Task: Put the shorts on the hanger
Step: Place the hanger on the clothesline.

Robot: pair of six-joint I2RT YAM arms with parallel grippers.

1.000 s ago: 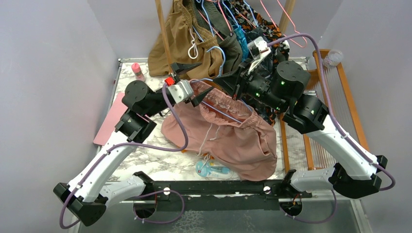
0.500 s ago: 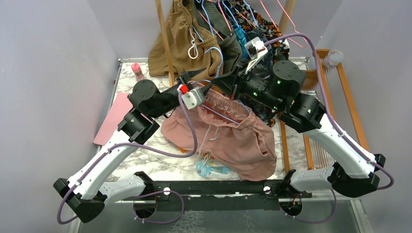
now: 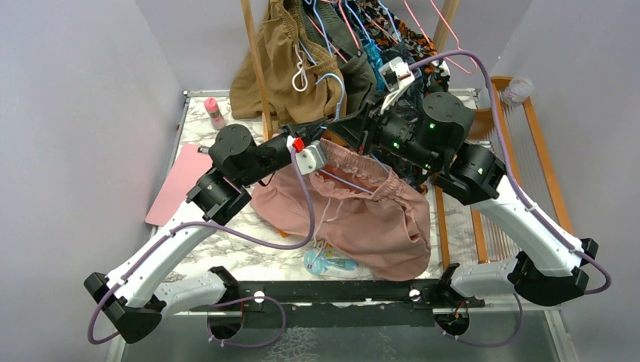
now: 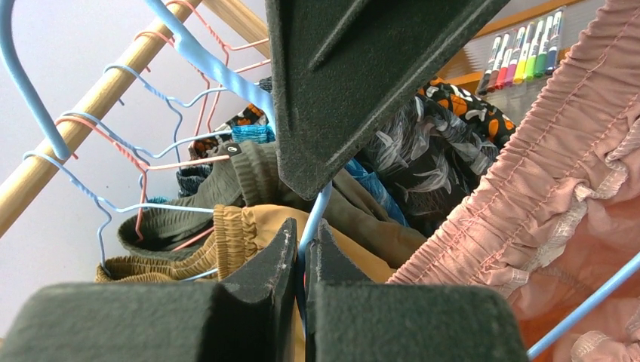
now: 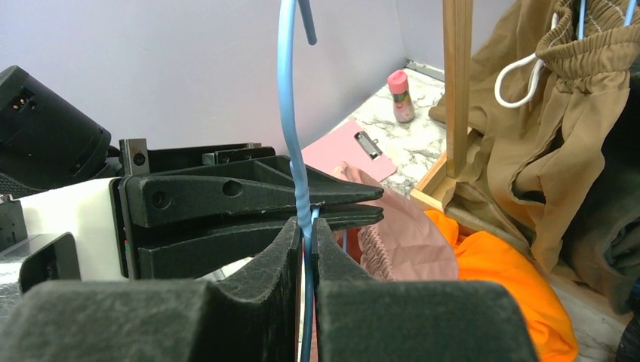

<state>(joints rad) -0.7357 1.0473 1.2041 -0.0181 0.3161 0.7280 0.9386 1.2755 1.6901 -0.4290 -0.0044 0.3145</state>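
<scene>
Top external: the left tool [image 3: 329, 134] has closed within the last second, its jaws previously spread. It now meets the right tool [image 3: 346, 134] at the neck of the hanger [image 3: 343, 179]. The shorts [image 3: 370, 219] hang from the hanger, its bar crossing their waistband. Judgement: both arms now hold the hanger, so a lift can follow

Left wrist: fingers pressed together on the blue wire, hung garments [image 4: 249, 219] close behind

Right wrist: jaws pinch the same wire below the hook. The wooden post [image 5: 456, 90] and brown shorts [image 5: 558, 136] stand near, with open room toward the wall

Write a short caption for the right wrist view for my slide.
The right claw and the left claw both grip the light blue hanger, pink shorts behind.
</scene>
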